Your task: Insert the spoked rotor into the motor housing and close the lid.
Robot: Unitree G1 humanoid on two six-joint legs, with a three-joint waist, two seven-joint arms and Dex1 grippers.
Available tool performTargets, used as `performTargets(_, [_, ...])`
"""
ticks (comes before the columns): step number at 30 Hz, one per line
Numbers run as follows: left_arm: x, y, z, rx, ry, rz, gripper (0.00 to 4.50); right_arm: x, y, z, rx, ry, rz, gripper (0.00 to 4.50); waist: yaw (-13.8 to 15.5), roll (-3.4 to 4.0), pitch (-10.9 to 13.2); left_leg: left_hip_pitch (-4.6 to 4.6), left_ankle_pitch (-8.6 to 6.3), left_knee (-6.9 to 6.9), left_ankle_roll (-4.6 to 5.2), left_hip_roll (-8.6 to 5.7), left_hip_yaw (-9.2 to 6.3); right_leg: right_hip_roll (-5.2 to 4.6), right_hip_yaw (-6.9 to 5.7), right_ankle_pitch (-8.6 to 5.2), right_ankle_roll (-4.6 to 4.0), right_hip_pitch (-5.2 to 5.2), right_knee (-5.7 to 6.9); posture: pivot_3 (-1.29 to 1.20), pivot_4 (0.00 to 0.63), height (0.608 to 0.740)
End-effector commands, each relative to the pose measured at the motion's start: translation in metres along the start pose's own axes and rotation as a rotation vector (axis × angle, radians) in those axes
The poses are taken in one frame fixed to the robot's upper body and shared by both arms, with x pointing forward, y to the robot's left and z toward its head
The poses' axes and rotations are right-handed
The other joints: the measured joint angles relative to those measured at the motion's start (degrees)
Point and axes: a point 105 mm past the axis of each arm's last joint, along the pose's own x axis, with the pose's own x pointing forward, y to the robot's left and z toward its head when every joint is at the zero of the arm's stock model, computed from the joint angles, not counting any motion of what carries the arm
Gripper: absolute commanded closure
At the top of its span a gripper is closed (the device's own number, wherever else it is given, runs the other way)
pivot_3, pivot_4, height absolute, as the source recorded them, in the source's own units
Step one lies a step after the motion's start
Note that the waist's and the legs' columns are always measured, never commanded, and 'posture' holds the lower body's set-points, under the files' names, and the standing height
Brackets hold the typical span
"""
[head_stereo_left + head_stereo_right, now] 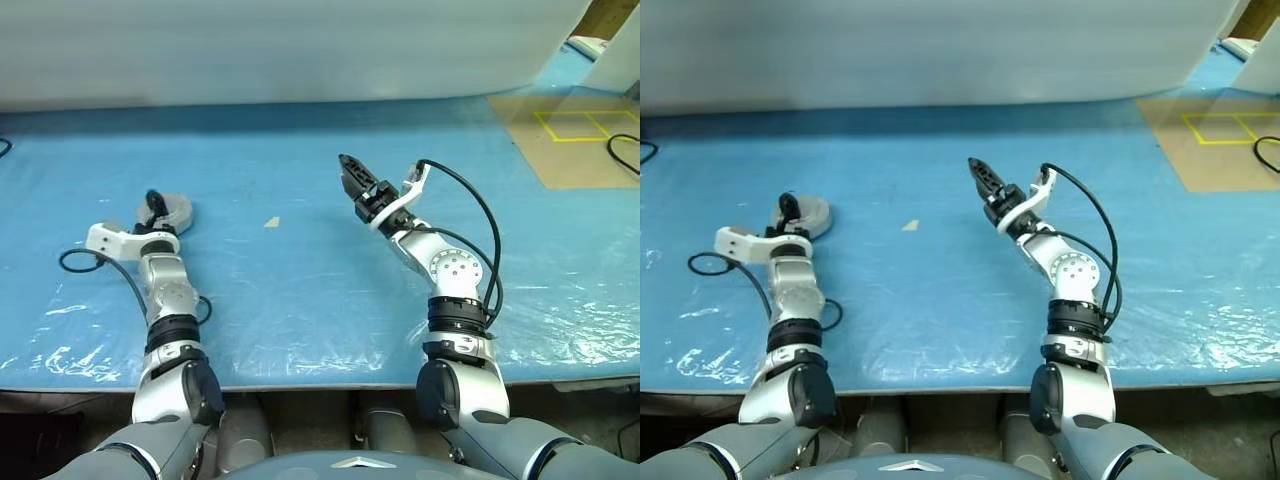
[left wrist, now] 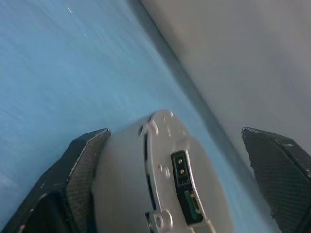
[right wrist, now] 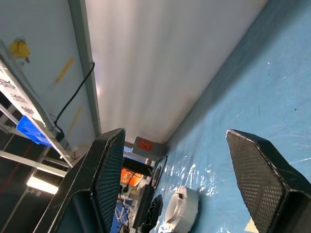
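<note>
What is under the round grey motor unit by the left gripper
The round grey motor unit lies on the blue plastic-covered table, between the open left gripper's black fingers. Its closed casing hides anything inside.

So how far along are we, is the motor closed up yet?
Looks nearly done: the motor housing lies on the blue table as one closed round unit with a seam round its side. In hand: nothing. The left hand stands open around the housing; the right hand is open and empty in the air. Left: probably just withdrawing, and checking the lid sits flush, which I can't confirm.
</note>
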Motion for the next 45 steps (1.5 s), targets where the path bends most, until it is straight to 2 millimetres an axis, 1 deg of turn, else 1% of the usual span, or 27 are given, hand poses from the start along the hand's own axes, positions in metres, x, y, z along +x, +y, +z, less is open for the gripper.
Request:
performTargets(1, [0.005, 0.008, 0.042, 0.124, -0.178, 0.049, 0.03, 0.001, 0.010, 0.001, -0.087, 0.009, 0.036, 1.00, 0.15, -0.01, -0.01, 0.09, 0.00, 0.00, 0.00, 0.00, -0.01, 0.00, -0.01, 0.00, 0.00, -0.01, -0.01, 0.00, 0.150, 0.740])
performTargets(4, [0.006, 0.010, 0.059, 0.254, -0.247, 0.063, 0.03, 0.000, 0.007, -0.005, -0.208, 0.039, 0.019, 1.00, 0.29, -0.02, -0.01, 0.08, 0.00, 0.01, 0.00, 0.00, -0.02, -0.01, -0.04, 0.01, 0.01, 0.00, -0.01, 0.00, 0.150, 0.740])
performTargets(5, [0.007, 0.001, 0.065, 0.331, -0.272, 0.020, 0.03, 0.000, 0.007, -0.008, -0.264, 0.051, 0.015, 1.00, 0.30, -0.02, -0.02, 0.07, 0.00, 0.01, 0.00, 0.00, -0.03, -0.01, -0.05, 0.01, 0.02, 0.00, -0.02, 0.00, 0.150, 0.740])
performTargets(6, [0.007, -0.013, 0.067, 0.396, -0.289, -0.060, 0.03, 0.000, 0.005, -0.011, -0.331, 0.063, 0.010, 1.00, 0.30, -0.03, -0.02, 0.06, 0.00, 0.01, 0.00, 0.00, -0.03, -0.01, -0.06, 0.01, 0.02, 0.00, -0.02, 0.00, 0.150, 0.740])
performTargets(7, [0.006, -0.023, 0.068, 0.434, -0.298, -0.116, 0.03, 0.000, 0.005, -0.013, -0.373, 0.071, 0.010, 1.00, 0.45, -0.03, -0.02, 0.05, 0.00, 0.01, 0.00, 0.00, -0.05, -0.01, -0.08, 0.01, 0.02, 0.00, -0.02, 0.00, 0.150, 0.740])
performTargets(9, [0.001, -0.057, 0.060, 0.421, -0.278, -0.327, 0.03, 0.000, 0.004, -0.017, -0.475, 0.080, 0.015, 1.00, 0.89, -0.03, -0.02, 0.00, 0.00, 0.04, 0.00, 0.00, -0.07, -0.04, -0.13, 0.01, 0.02, 0.00, -0.01, 0.00, 0.150, 0.740])
performTargets(11, [-0.009, -0.090, 0.046, 0.404, -0.220, -0.546, 0.03, -0.002, 0.005, -0.019, -0.577, 0.074, 0.034, 1.00, 1.31, -0.04, -0.02, -0.02, 0.00, 0.10, 0.00, -0.01, -0.07, -0.09, -0.13, 0.00, 0.01, 0.00, -0.01, 0.00, 0.150, 0.740])
performTargets(13, [-0.021, -0.111, 0.033, 0.409, -0.160, -0.700, 0.03, -0.005, 0.005, -0.019, -0.652, 0.066, 0.047, 1.00, 1.49, -0.05, -0.02, 0.00, 0.00, 0.12, 0.00, -0.01, -0.05, -0.09, -0.10, 0.00, -0.01, -0.01, 0.01, 0.00, 0.150, 0.740])
performTargets(16, [-0.038, -0.127, 0.014, 0.439, -0.053, -0.883, 0.03, -0.009, 0.003, -0.017, -0.727, 0.071, 0.055, 1.00, 1.46, -0.05, -0.02, 0.06, 0.00, 0.12, 0.00, -0.02, 0.00, -0.09, -0.04, -0.01, -0.01, -0.01, 0.09, 0.00, 0.150, 0.740])
performTargets(18, [-0.047, -0.131, 0.005, 0.451, 0.007, -0.961, 0.03, -0.012, 0.002, -0.016, -0.774, 0.077, 0.061, 1.00, 1.07, -0.05, -0.02, 0.09, 0.00, 0.12, 0.00, -0.02, 0.01, -0.07, 0.00, -0.01, -0.01, -0.02, 0.10, 0.00, 0.150, 0.740])
performTargets(19, [-0.056, -0.133, -0.006, 0.453, 0.079, -1.037, 0.03, -0.015, 0.001, -0.016, -0.821, 0.093, 0.063, 1.00, 0.73, -0.05, -0.02, 0.09, 0.00, 0.11, 0.00, -0.01, 0.01, -0.05, 0.00, 0.00, -0.01, -0.03, 0.10, 0.00, 0.150, 0.740])
performTargets(21, [-0.075, -0.133, -0.022, 0.482, 0.191, -1.162, 0.03, -0.022, -0.003, -0.016, -0.861, 0.116, 0.058, 1.00, 0.42, -0.05, -0.02, 0.09, 0.00, 0.10, 0.00, -0.01, 0.01, -0.04, 0.00, 0.00, -0.01, -0.03, 0.11, 0.00, 0.150, 0.740])
performTargets(23, [-0.093, -0.128, -0.036, 0.533, 0.293, -1.261, 0.03, -0.028, -0.005, -0.015, -0.874, 0.134, 0.060, 1.00, 0.20, -0.04, -0.02, 0.09, 0.00, 0.08, 0.00, -0.01, 0.01, -0.04, 0.01, 0.00, -0.01, -0.03, 0.09, 0.00, 0.150, 0.740])
performTargets(25, [-0.105, -0.121, -0.043, 0.541, 0.364, -1.311, 0.03, -0.036, -0.007, -0.016, -0.913, 0.164, 0.066, 1.00, 0.14, -0.04, -0.02, 0.09, 0.00, 0.06, 0.01, -0.01, 0.01, -0.04, 0.01, -0.01, -0.02, -0.03, 0.09, 0.00, 0.150, 0.740])
performTargets(28, [-0.117, -0.113, -0.047, 0.517, 0.428, -1.345, 0.00, -0.050, -0.007, -0.022, -0.962, 0.223, 0.114, 0.46, 0.13, -0.04, -0.02, 0.12, 0.00, 0.06, 0.01, 0.00, 0.02, -0.04, 0.02, -0.01, -0.02, -0.03, 0.09, 0.00, 0.150, 0.740])
performTargets(29, [-0.122, -0.110, -0.048, 0.515, 0.452, -1.362, 0.00, -0.054, -0.007, -0.025, -0.972, 0.241, 0.131, 0.12, 0.14, -0.05, -0.02, 0.15, 0.00, 0.06, 0.01, 0.00, 0.03, -0.04, 0.03, -0.01, -0.03, -0.02, 0.09, 0.00, 0.150, 0.740])
performTargets(30, [-0.126, -0.107, -0.050, 0.530, 0.475, -1.377, 0.00, -0.057, -0.009, -0.028, -0.995, 0.263, 0.137, 0.03, 0.14, -0.04, -0.02, 0.16, 0.00, 0.06, 0.01, -0.01, 0.04, -0.04, 0.05, -0.02, -0.04, -0.01, 0.09, 0.00, 0.150, 0.740])
performTargets(33, [-0.132, -0.096, -0.057, 0.627, 0.510, -1.391, 0.00, -0.063, -0.015, -0.031, -1.035, 0.293, 0.124, 0.03, 0.11, -0.04, -0.02, 0.21, -0.01, 0.06, 0.02, 0.00, 0.08, -0.05, 0.08, -0.13, -0.22, 0.00, 0.08, 0.00, 0.150, 0.740])
performTargets(35, [-0.135, -0.093, -0.060, 0.652, 0.529, -1.400, 0.00, -0.064, -0.016, -0.031, -1.037, 0.294, 0.130, 0.03, 0.02, -0.04, -0.02, 0.25, 0.00, 0.08, 0.04, 0.00, 0.11, -0.05, 0.10, -0.13, -0.23, 0.00, 0.06, 0.00, 0.150, 0.740])
performTargets(38, [-0.138, -0.092, -0.060, 0.672, 0.525, -1.404, 0.00, -0.065, -0.015, -0.029, -1.041, 0.289, 0.139, 0.03, 0.05, -0.04, -0.02, 0.29, 0.01, 0.09, 0.06, -0.01, 0.14, -0.06, 0.13, -0.14, -0.24, 0.01, 0.06, 0.00, 0.150, 0.740])
performTargets(42, [-0.138, -0.093, -0.059, 0.706, 0.494, -1.407, 0.00, -0.069, -0.022, -0.026, -1.097, 0.317, 0.127, 0.03, 0.06, -0.04, -0.02, 0.29, 0.01, 0.10, 0.07, -0.01, 0.15, -0.05, 0.13, -0.14, -0.26, 0.01, 0.05, 0.00, 0.150, 0.740])
performTargets(45, [-0.136, -0.098, -0.058, 0.720, 0.454, -1.407, 0.00, -0.069, -0.025, -0.024, -1.113, 0.323, 0.120, 0.03, 0.05, -0.04, -0.02, 0.28, 0.01, 0.09, 0.07, -0.01, 0.16, -0.05, 0.13, -0.14, -0.25, 0.01, 0.04, 0.00, 0.150, 0.740])
